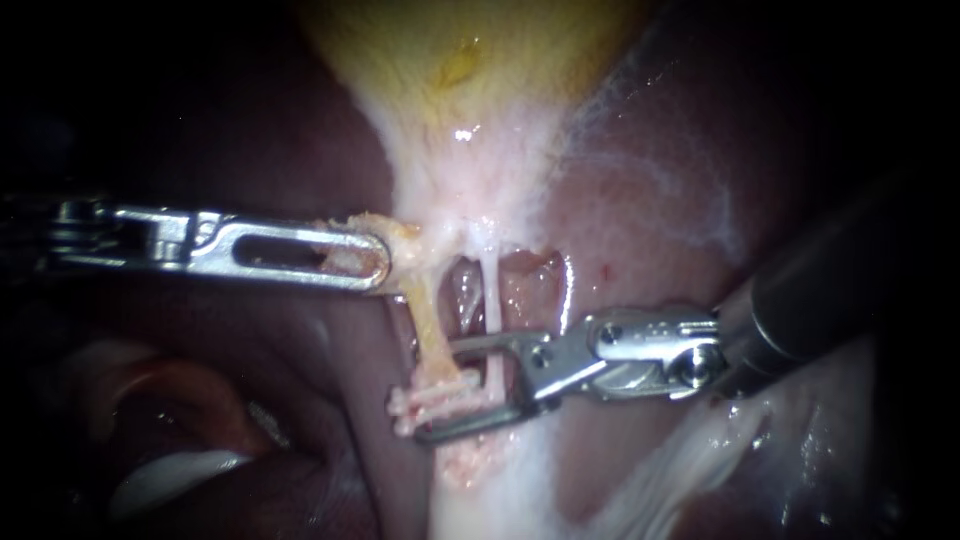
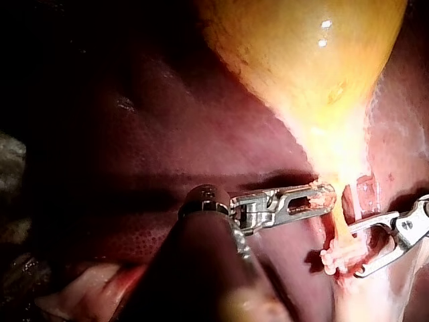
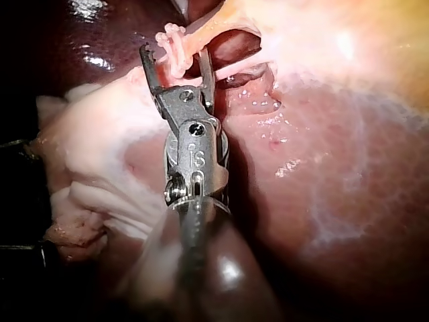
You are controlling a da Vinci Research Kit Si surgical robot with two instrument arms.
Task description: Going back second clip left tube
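Liver (image 1: pixel 660 230): dark red, wet, fills the background.

Gallbladder (image 1: pixel 470 70): yellow, tapering down to a pale neck.

Left instrument (image 1: pixel 378 255): its tool is clamped, jaws together on a fold of tissue at that neck, which looks pulled toward it.

Right instrument (image 1: pixel 440 392): tool moderately parted, with a plain gap between the jaws, gripping nothing. The jaws straddle the foot of the left tube (image 1: pixel 430 320).

Right tube (image 1: pixel 493 300): thin and white, crosses the upper jaw. In front or behind, cannot tell.

Left tube: yellowish strand from the neck down to the jaws, taut. Judged soft, slick and easily torn, so not to be grasped or dragged.

Clip (image 1: pixel 425 402): pale ridged bars across the tube's lower end, lying between the open jaws. One or two, hard to say.

The retreat likely wants the jaws wide, backing out along the shaft, clear of clip and right tube.
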